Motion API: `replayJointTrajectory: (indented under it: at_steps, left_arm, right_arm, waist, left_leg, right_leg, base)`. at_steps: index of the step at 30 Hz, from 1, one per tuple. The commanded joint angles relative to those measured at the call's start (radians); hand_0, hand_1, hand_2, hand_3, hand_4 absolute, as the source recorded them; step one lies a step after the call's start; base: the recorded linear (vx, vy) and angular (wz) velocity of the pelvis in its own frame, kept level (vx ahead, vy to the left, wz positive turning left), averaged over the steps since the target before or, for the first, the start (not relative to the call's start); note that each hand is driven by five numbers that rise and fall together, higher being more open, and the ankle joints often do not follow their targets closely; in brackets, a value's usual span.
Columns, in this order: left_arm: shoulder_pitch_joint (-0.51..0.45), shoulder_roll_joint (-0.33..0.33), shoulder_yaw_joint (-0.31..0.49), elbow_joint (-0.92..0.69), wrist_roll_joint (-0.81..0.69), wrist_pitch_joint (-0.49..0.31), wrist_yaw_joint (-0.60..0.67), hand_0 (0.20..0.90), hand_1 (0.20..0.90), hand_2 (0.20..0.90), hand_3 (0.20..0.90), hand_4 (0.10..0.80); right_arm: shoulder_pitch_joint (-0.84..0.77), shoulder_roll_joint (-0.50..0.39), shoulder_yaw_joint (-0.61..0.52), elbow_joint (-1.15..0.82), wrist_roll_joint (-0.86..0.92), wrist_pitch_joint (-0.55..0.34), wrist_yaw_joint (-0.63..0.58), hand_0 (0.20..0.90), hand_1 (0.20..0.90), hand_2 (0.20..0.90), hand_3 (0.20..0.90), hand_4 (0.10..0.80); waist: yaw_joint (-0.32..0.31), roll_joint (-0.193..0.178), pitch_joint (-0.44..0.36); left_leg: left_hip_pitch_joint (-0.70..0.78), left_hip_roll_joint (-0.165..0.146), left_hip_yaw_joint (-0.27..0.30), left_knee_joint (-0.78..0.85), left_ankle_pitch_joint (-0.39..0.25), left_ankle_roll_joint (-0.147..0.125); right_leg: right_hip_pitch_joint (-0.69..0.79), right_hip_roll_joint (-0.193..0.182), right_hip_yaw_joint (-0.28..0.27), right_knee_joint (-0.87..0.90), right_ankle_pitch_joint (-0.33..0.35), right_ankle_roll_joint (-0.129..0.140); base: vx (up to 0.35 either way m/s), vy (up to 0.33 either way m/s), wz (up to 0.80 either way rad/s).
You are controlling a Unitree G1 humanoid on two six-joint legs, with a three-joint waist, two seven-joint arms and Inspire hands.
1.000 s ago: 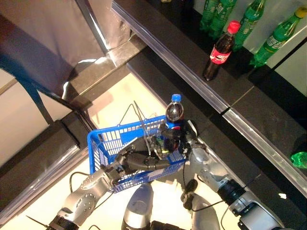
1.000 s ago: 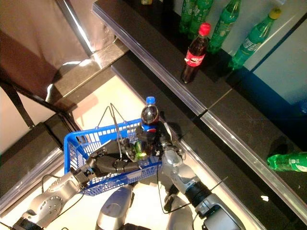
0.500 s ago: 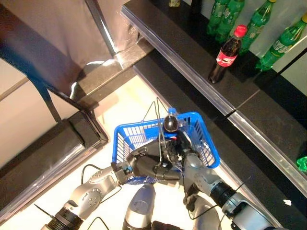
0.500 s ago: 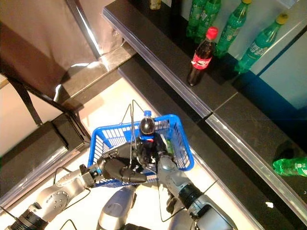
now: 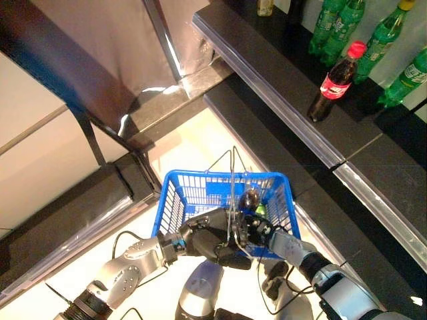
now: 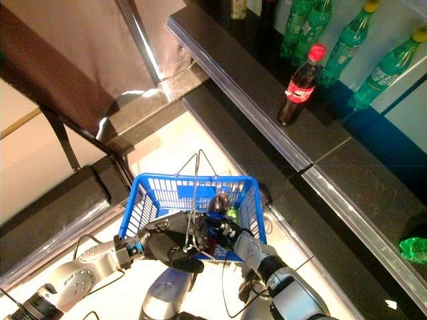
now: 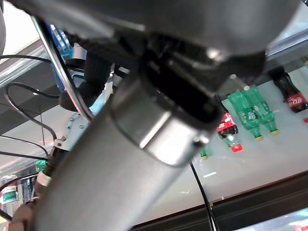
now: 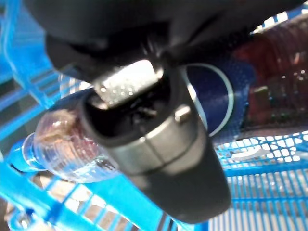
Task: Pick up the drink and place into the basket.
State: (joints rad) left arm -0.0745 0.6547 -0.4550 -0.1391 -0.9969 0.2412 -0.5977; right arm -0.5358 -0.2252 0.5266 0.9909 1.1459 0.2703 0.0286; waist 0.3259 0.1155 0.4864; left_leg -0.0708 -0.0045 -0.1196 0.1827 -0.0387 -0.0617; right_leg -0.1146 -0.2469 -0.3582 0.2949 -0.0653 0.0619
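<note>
The blue basket (image 5: 175, 197) hangs raised in front of me, its thin wire handles (image 5: 231, 175) standing up. My left hand (image 5: 212, 241) is shut on the handles at the basket's near side. My right hand (image 5: 259, 228) reaches into the basket from the right and is shut on a dark cola bottle with a blue label (image 5: 250, 199). The bottle sits low inside the basket, tilted, with a green drink (image 6: 231, 213) beside it. In the right wrist view my thumb (image 8: 159, 144) lies across the bottle (image 8: 219, 98), with blue basket mesh (image 8: 269, 163) behind.
A black counter (image 5: 280, 93) runs diagonally at the upper right. A red-capped cola bottle (image 5: 331, 83) and green bottles (image 5: 330, 27) stand on it. Another green bottle (image 6: 413, 250) lies at the far right. A dark ledge (image 5: 67, 220) lies at the left.
The bottle has gone down from above the basket's rim to inside it, still in my right hand. The basket has come up and rightward under it. The camera has shifted.
</note>
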Motion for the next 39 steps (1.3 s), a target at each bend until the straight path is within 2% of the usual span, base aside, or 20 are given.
replayJointTrajectory:
  at_steps: [1,3,4,5,6,7,16,23,26,29,35,36,39]
  left_arm:
    - [-0.026,-0.101,0.029,-0.308,-0.18,-0.161,-0.182,0.3,0.3,0.3,0.2,0.1]
    - [-0.026,-0.098,0.026,-0.313,-0.177,-0.159,-0.176,0.3,0.3,0.3,0.2,0.1]
    - [-0.027,-0.1,0.023,-0.314,-0.173,-0.158,-0.171,0.3,0.3,0.3,0.2,0.1]
    - [-0.027,-0.1,0.023,-0.314,-0.173,-0.158,-0.171,0.3,0.3,0.3,0.2,0.1]
    - [-0.027,-0.101,0.023,-0.314,-0.172,-0.158,-0.169,0.3,0.3,0.3,0.2,0.1]
    - [-0.027,-0.099,0.027,-0.317,-0.175,-0.153,-0.163,0.3,0.3,0.3,0.2,0.1]
    - [-0.018,-0.11,0.04,-0.317,-0.175,-0.12,-0.136,0.3,0.3,0.3,0.2,0.1]
    - [0.019,-0.103,0.073,-0.299,-0.16,-0.137,-0.124,0.3,0.3,0.3,0.2,0.1]
    - [0.071,-0.112,0.113,-0.289,-0.15,-0.126,-0.146,0.3,0.3,0.3,0.2,0.1]
    - [0.124,-0.123,0.128,-0.256,-0.102,-0.131,-0.182,0.3,0.3,0.3,0.2,0.1]
    - [0.178,-0.121,0.146,-0.21,-0.083,-0.167,-0.107,0.3,0.3,0.3,0.2,0.1]
    - [0.196,-0.118,0.149,-0.188,-0.085,-0.189,-0.073,0.3,0.3,0.3,0.2,0.1]
    - [0.235,-0.132,0.153,-0.156,-0.08,-0.219,-0.037,0.3,0.3,0.3,0.2,0.1]
  right_arm:
    - [0.011,0.138,0.007,0.03,0.082,0.066,0.097,0.3,0.3,0.3,0.2,0.1]
    - [0.001,0.138,0.004,0.04,0.091,0.064,0.096,0.3,0.3,0.3,0.2,0.1]
    - [-0.003,0.141,0.002,0.048,0.092,0.06,0.097,0.378,0.378,0.378,0.291,0.191]
    - [-0.003,0.141,0.002,0.048,0.092,0.06,0.097,0.378,0.378,0.378,0.291,0.191]
    - [-0.004,0.141,0.001,0.05,0.093,0.058,0.097,0.486,0.486,0.486,0.417,0.317]
    - [-0.012,0.141,-0.009,0.063,0.092,0.049,0.095,0.9,0.9,0.9,0.9,0.8]
    - [-0.016,0.117,-0.038,0.065,0.091,0.006,0.114,0.9,0.9,0.9,0.9,0.8]
    - [0.042,0.062,-0.063,-0.014,0.119,-0.028,0.164,0.9,0.9,0.9,0.9,0.8]
    - [0.134,0.031,-0.064,-0.199,0.154,-0.071,0.181,0.9,0.9,0.9,0.9,0.8]
    - [0.251,-0.009,-0.056,-0.432,0.152,-0.167,0.181,0.9,0.9,0.9,0.9,0.8]
    - [0.363,-0.085,-0.097,-0.685,0.102,-0.184,0.218,0.9,0.9,0.9,0.9,0.8]
    - [0.407,-0.121,-0.097,-0.78,0.087,-0.186,0.234,0.9,0.9,0.9,0.9,0.8]
    - [0.476,-0.167,-0.111,-0.901,0.059,-0.191,0.255,0.9,0.9,0.9,0.9,0.8]
  waist:
    - [0.008,-0.042,-0.115]
    - [0.008,-0.041,-0.114]
    - [0.008,-0.04,-0.112]
    - [0.008,-0.04,-0.112]
    - [0.008,-0.04,-0.111]
    - [0.007,-0.037,-0.109]
    - [0.001,-0.038,-0.112]
    - [-0.015,-0.05,-0.131]
    - [-0.032,-0.062,-0.145]
    - [-0.059,-0.08,-0.16]
    - [-0.109,-0.105,-0.187]
    - [-0.128,-0.114,-0.201]
    - [-0.154,-0.124,-0.221]
  left_leg:
    - [-0.13,-0.036,-0.007,0.102,0.02,0.027]
    - [-0.129,-0.036,-0.007,0.1,0.022,0.028]
    - [-0.129,-0.036,-0.007,0.1,0.022,0.028]
    - [-0.129,-0.036,-0.007,0.1,0.022,0.028]
    - [-0.129,-0.036,-0.007,0.1,0.022,0.028]
    - [-0.13,-0.036,-0.005,0.101,0.024,0.029]
    - [-0.125,-0.035,0.007,0.097,0.025,0.033]
    - [-0.106,-0.028,0.029,0.09,0.018,0.038]
    - [-0.091,-0.019,0.045,0.078,0.016,0.039]
    - [-0.076,-0.011,0.064,0.061,0.015,0.043]
    - [-0.045,0.007,0.102,0.042,0.008,0.048]
    - [-0.032,0.011,0.114,0.032,0.006,0.05]
    - [-0.014,0.022,0.136,0.021,0.005,0.048]
  right_leg:
    - [0.107,0.013,0.004,-0.081,0.027,-0.019]
    - [0.105,0.014,0.005,-0.081,0.028,-0.019]
    - [0.104,0.013,0.006,-0.08,0.029,-0.019]
    - [0.104,0.013,0.006,-0.08,0.029,-0.019]
    - [0.104,0.013,0.006,-0.08,0.029,-0.019]
    - [0.102,0.012,0.007,-0.077,0.031,-0.018]
    - [0.099,0.003,0.008,-0.07,0.036,-0.011]
    - [0.111,0.001,0.017,-0.082,0.04,-0.002]
    - [0.121,0.003,0.023,-0.095,0.042,0.003]
    - [0.128,0.004,0.034,-0.113,0.048,0.012]
    - [0.139,0.011,0.061,-0.129,0.055,0.024]
    - [0.145,0.016,0.073,-0.138,0.055,0.027]
    - [0.155,0.022,0.09,-0.149,0.055,0.031]
  base:
    - [0.0,0.0,0.0]
    - [0.0,0.0,0.0]
    - [0.0,0.0,0.0]
    - [0.0,0.0,0.0]
    - [0.0,0.0,0.0]
    - [0.0,0.0,0.0]
    - [0.0,0.0,0.0]
    - [0.009,0.005,0.0]
    - [0.005,0.0,-0.04]
    - [-0.014,-0.024,-0.11]
    - [0.007,-0.006,-0.14]
    - [0.053,0.013,-0.27]
    - [0.046,0.012,-0.33]
